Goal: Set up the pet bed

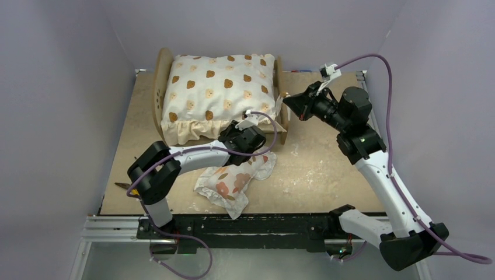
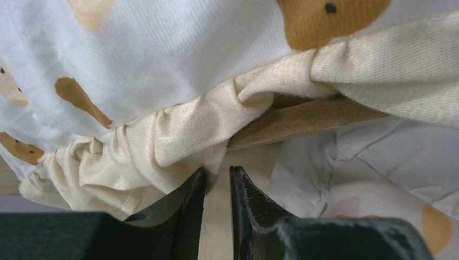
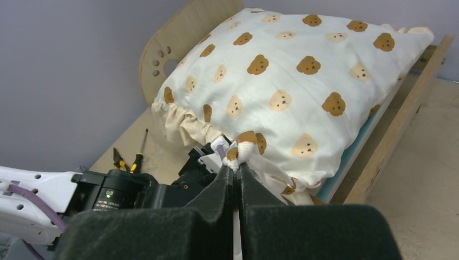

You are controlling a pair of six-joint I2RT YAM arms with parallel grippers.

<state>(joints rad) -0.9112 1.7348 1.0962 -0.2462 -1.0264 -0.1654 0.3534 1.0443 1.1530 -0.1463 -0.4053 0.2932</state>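
Observation:
The pet bed [image 1: 161,81] stands at the back of the table, its rounded headboard [image 3: 184,38] to the left and a wooden rail [image 3: 400,119] beside the blue base. A cream bear-print cushion [image 1: 219,87] fills it. My right gripper [image 3: 237,165] is shut on the cushion's near right corner, at the bed's right end [image 1: 284,105]. My left gripper [image 2: 217,173] sits low at the cushion's ruffle [image 2: 178,130], its jaws a narrow gap apart. The ruffle's edge hangs right at the tips, and bare table shows between them. In the top view the left gripper [image 1: 236,127] is at the cushion's front edge.
A small floral pillow [image 1: 236,178] lies crumpled on the table just on the near side of my left gripper, also in the left wrist view [image 2: 389,179]. Pliers and a screwdriver [image 3: 135,154] lie near the table's left edge [image 1: 124,185]. Grey walls close in the back and sides.

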